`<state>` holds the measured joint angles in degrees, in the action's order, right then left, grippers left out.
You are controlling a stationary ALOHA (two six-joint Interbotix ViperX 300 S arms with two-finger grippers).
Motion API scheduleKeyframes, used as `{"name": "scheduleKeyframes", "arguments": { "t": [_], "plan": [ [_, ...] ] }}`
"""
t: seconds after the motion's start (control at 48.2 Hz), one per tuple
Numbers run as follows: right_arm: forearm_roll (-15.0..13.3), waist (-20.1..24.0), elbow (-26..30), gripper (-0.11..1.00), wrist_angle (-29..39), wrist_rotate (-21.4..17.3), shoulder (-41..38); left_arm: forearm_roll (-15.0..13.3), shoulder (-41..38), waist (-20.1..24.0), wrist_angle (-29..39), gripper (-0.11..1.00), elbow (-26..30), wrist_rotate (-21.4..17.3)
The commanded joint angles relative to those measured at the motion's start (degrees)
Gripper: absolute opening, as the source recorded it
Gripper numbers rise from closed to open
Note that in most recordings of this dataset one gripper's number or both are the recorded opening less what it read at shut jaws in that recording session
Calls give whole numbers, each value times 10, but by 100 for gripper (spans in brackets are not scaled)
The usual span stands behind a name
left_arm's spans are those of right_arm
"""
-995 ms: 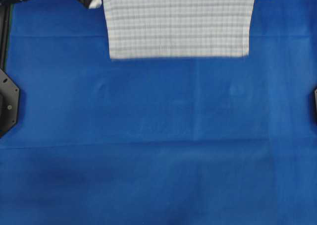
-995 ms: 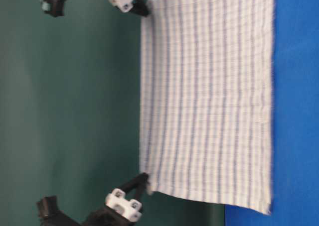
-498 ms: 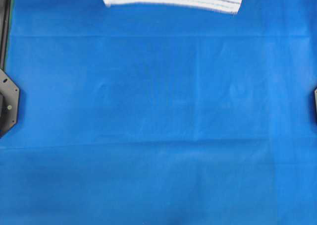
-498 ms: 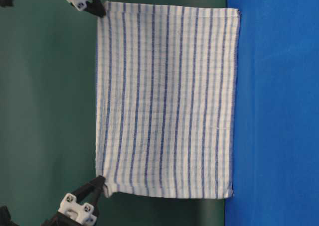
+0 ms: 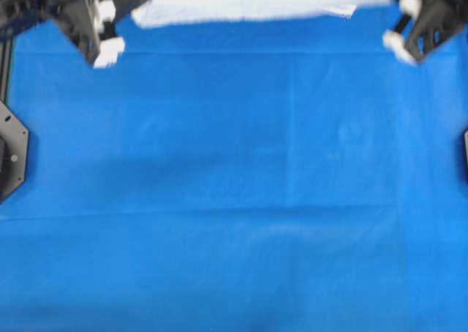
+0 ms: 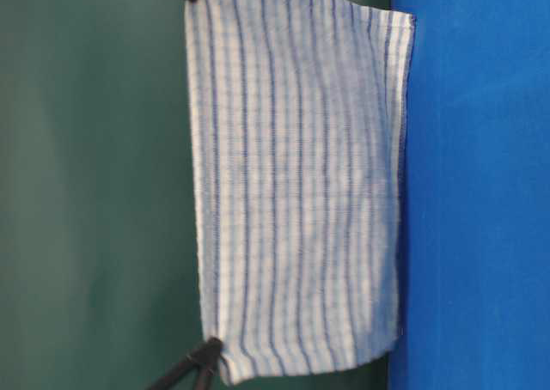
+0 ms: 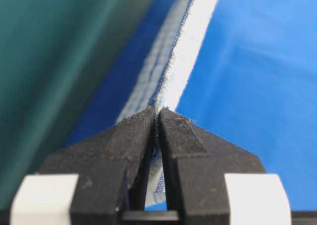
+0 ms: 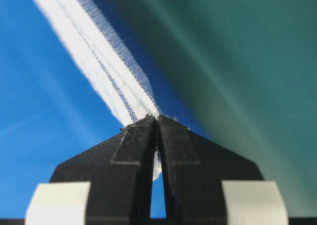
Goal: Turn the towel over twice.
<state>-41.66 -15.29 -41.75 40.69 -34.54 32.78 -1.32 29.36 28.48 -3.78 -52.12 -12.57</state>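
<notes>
Along the top edge of the overhead frame: the towel (image 5: 248,1) is seen edge-on as a white band above the blue table covering (image 5: 234,200).
Towel position: it is hung by 2 top corners, and in the table-level view (image 6: 296,184) its lower hem is seen at the table's edge.
Left gripper (image 7: 157,113): its jaws are pressed together on 1 towel corner, at the upper left of the overhead frame (image 5: 117,17).
Right gripper (image 8: 157,118): its jaws are likewise clamped on the other corner, at the upper right of the overhead frame (image 5: 387,3).
Handling: the cloth is judged light, limp and non-fragile; it drapes and sways.
Hold points: the hemmed corners are judged best, so that the sheet is kept spread.
</notes>
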Motion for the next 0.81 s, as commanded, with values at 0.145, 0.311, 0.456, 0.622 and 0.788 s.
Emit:
{"name": "scheduleKeyframes", "arguments": {
  "t": [0.145,0.311,0.456,0.622,0.788],
  "plan": [
    [86,118,-33,4,11,-4,9,-1,21,-104,-2,3,-54,34],
    [153,182,-72,4,-28,-6,-11,-3,5,-188,-2,3,-82,36],
    [194,218,-104,4,-75,-30,-41,-4,-24,-266,-2,3,-88,46],
    [215,253,-122,4,-104,-57,-76,-3,-76,-324,-6,3,-89,63],
    [223,289,-125,4,-126,-81,-108,-3,-132,-357,-29,3,-86,76]
  ]
}}
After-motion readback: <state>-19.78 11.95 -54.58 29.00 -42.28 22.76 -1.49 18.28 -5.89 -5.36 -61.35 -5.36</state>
